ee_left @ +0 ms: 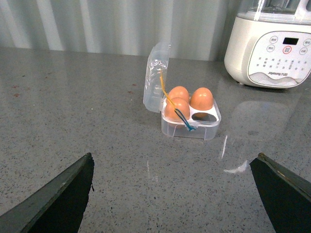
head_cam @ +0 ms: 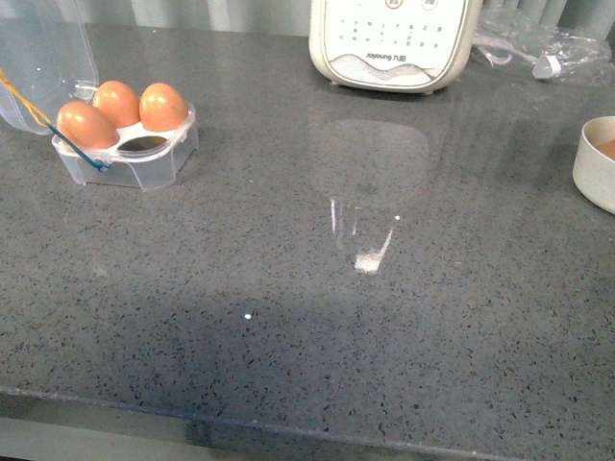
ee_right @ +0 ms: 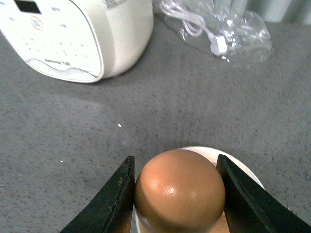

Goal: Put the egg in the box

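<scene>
The right gripper (ee_right: pixel 176 158) has the egg (ee_right: pixel 180 191) between its two dark fingers, which seem to press on either flank, so I take it as gripped, lifted above the bowl (ee_right: pixel 243 167) and clear of it. The bowl stands well to the right of the box (head_cam: pixel 154 165), with a wide stretch of bare counter (head_cam: pixel 288 317) between. That long carry is the first hazard: the shell is smooth and rounded, a light pinch may let it slip out and break, and a hard one may crack it. The left gripper (ee_left: pixel 175 158) is spread wide and holds nothing, near the box but apart from it. Since nothing steadies the box, a push from above or the side might slide or tip the light plastic. Three eggs (head_cam: pixel 161 106) fill it, and the one free cell (head_cam: pixel 144 144) is at its front right corner, so a drop off to either side would strike a neighbour. A blue band (head_cam: pixel 82 154) lies over the box's front left egg and could snag a finger. The lid (head_cam: pixel 43 58) stands open on the box's left. Behind and right of the box are the cooker (head_cam: pixel 394 43) and a bag (head_cam: pixel 538 43), out of the likely path.
</scene>
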